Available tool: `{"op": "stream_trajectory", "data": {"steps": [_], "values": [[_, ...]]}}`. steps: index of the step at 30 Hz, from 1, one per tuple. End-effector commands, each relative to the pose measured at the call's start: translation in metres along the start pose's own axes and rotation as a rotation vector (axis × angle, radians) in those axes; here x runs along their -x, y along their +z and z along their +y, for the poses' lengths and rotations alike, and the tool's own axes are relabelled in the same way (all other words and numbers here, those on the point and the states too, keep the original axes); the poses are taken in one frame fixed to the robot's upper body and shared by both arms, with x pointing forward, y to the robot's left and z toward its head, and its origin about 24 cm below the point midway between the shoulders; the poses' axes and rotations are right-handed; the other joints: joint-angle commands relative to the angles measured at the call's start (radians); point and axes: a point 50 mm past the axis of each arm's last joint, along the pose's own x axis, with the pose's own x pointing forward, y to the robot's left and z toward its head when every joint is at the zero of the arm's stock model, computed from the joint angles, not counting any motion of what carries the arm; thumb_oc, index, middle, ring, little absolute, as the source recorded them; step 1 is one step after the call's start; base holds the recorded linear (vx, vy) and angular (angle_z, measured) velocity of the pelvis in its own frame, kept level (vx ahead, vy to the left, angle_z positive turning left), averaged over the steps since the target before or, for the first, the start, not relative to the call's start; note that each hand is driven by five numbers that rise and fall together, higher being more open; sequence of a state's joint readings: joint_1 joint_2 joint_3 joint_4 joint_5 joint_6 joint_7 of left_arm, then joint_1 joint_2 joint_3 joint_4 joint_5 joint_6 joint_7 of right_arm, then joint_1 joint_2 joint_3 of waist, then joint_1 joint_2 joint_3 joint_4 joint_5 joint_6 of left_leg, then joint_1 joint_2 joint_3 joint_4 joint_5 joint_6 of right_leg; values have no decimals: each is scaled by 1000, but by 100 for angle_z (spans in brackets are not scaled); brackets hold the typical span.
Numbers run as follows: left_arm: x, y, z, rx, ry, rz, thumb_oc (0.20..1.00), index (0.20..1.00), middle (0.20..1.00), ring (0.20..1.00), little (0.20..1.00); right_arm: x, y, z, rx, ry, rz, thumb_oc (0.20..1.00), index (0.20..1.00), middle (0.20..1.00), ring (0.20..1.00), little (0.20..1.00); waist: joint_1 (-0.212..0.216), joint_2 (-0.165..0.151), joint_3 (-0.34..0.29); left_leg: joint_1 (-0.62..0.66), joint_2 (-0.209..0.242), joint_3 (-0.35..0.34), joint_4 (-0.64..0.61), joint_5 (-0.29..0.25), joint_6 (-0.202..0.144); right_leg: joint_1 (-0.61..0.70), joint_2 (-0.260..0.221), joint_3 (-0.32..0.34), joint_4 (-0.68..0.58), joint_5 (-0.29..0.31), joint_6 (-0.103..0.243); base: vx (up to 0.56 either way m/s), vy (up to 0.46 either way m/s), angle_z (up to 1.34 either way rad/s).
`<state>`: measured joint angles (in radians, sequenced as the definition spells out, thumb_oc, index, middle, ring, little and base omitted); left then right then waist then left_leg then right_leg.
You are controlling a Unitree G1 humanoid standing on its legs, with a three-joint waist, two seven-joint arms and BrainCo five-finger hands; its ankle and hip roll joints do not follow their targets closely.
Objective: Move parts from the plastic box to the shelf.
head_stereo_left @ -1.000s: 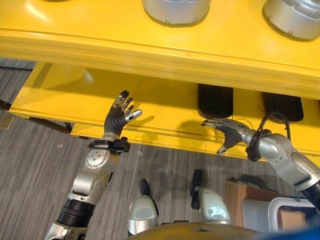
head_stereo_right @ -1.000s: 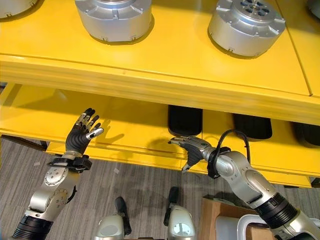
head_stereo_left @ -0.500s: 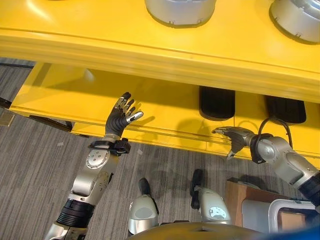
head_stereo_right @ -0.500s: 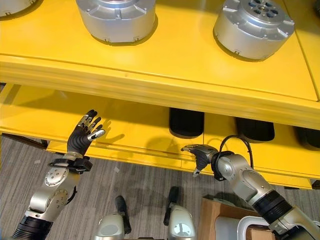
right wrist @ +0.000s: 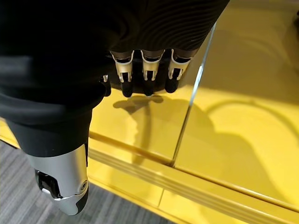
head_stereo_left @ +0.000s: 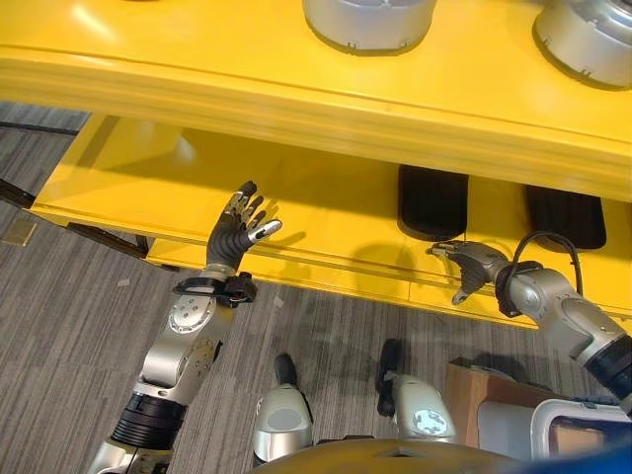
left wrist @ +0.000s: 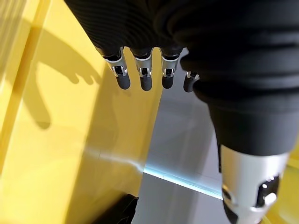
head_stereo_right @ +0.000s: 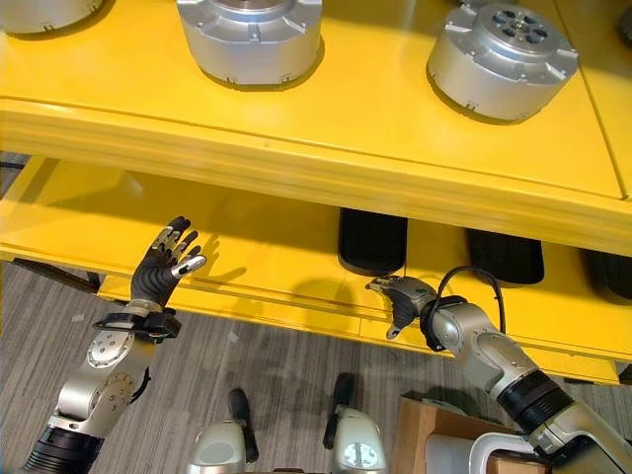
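Here both hands are empty before the yellow shelf point(head_stereo_right: 296, 158). The left hand point(head_stereo_left: 235, 232) is raised upright, palm toward the lower level, fingers straight and spread, apart from the shelf's front edge. The right hand point(head_stereo_right: 403, 297) reaches in flat, palm down, fingers loosely extended, just above the lower level's front lip, near a black pad point(head_stereo_right: 372, 240). Round silver metal parts point(head_stereo_right: 249, 38) sit on the upper level. The plastic box point(head_stereo_left: 578, 434) shows at the lower right corner.
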<state>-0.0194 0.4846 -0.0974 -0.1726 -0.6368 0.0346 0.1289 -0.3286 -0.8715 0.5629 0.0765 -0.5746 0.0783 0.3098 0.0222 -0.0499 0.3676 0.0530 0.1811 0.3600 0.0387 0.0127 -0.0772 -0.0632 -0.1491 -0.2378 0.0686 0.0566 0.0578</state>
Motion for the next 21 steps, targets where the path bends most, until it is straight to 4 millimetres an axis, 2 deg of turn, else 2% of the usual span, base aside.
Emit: {"op": "stream_trajectory", "data": {"steps": [1,9,21], "values": [[3,10,5,-47,-7,-52,1000,1000,1000,1000,1000,-7,11,-14,62,-55,-42,1000,1000,1000,1000,1000,17,-28,-47,-38,38,-28,127,-104,-2,25,-54,7,58,-93,78,0,0,0],[1,7,2,-39,-21,-41,1000,1000,1000,1000,1000,-14,10,-14,41,-88,-23,1000,1000,1000,1000,1000,23,-26,-50,-36,35,-31,133,-108,1,28,-57,4,64,-94,77,0,0,0],[2,2,1,-38,-29,-6,1000,1000,1000,1000,1000,-15,9,-19,11,-134,-13,1000,1000,1000,1000,1000,24,-19,-63,-27,33,-29,130,-109,2,35,-60,0,64,-95,77,0,0,0]]}}
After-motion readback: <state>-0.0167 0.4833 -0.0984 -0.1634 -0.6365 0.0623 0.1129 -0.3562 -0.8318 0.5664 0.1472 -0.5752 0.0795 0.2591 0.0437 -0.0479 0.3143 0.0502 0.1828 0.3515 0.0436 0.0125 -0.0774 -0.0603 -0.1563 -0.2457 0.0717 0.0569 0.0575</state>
